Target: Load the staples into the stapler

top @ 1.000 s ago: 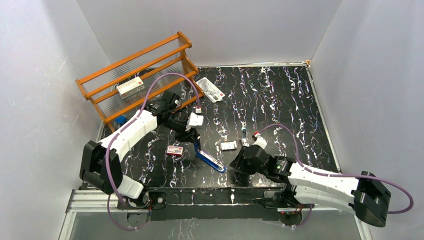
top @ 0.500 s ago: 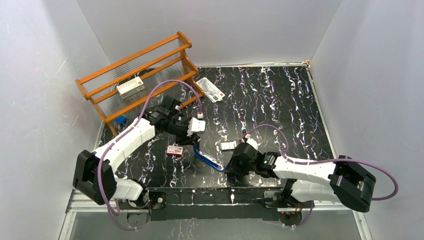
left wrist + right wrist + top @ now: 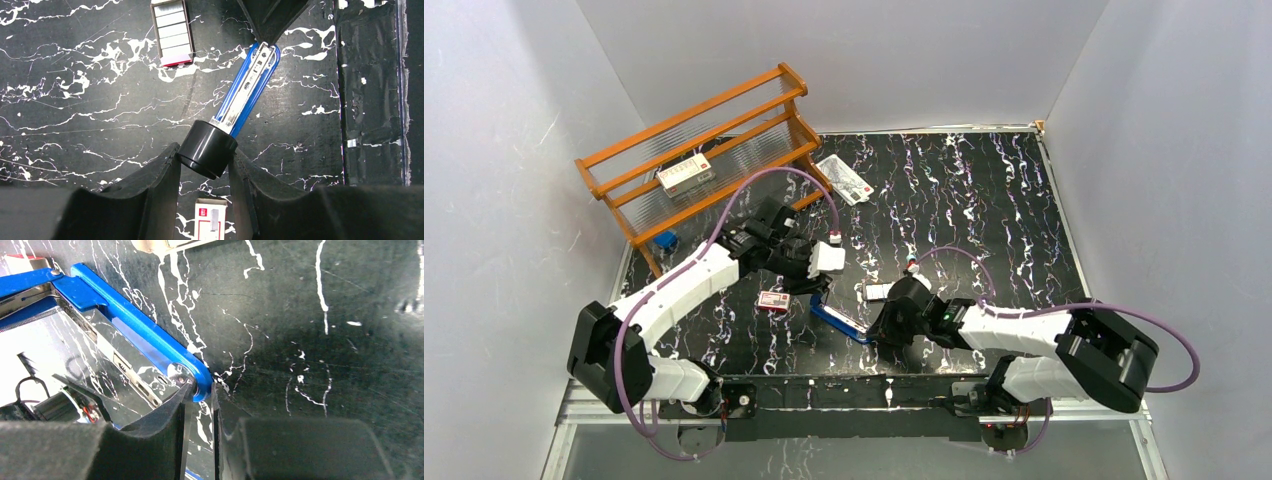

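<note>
**A:** Biggest things first. What's out there?

**B:** A black marbled worktop (image 3: 984, 200). An orange rack (image 3: 694, 150) stands at the far left with a larger box (image 3: 686, 175) on its shelf. A white packet (image 3: 847, 178) lies just right of the rack. Near the middle is the blue stapler (image 3: 844, 320), opened out with its silvery channel facing up.

**A:** Who has hold of it?

**B:** Both arms. The left tool (image 3: 204, 155) is clamped on the black front end of the stapler's raised top arm. The right tool (image 3: 200, 400) is drawn narrow and pinches the tip at the near right.

**A:** And the staples?

**B:** The staples (image 3: 172, 32) lie as strips in their pale tray, on the worktop just beyond the stapler's right end and apart from it. The small box (image 3: 773, 301) lies just left of the stapler.

**A:** So how far along is it?

**B:** I'd say the preparation is done, since the tray is out of its box and the stapler is open. Loading hasn't begun. No strip is lifted, and I see none in the stretch of channel that shows. What's left is picking up a strip, seating it in the channel and closing the stapler.

**A:** What has changed from a second ago?

**B:** The right arm has swung left. Its tool was wider then and stood apart from the tip, and now it is on it. The left tool has shifted slightly right with the same grip. The tray and the small box haven't moved.
</note>
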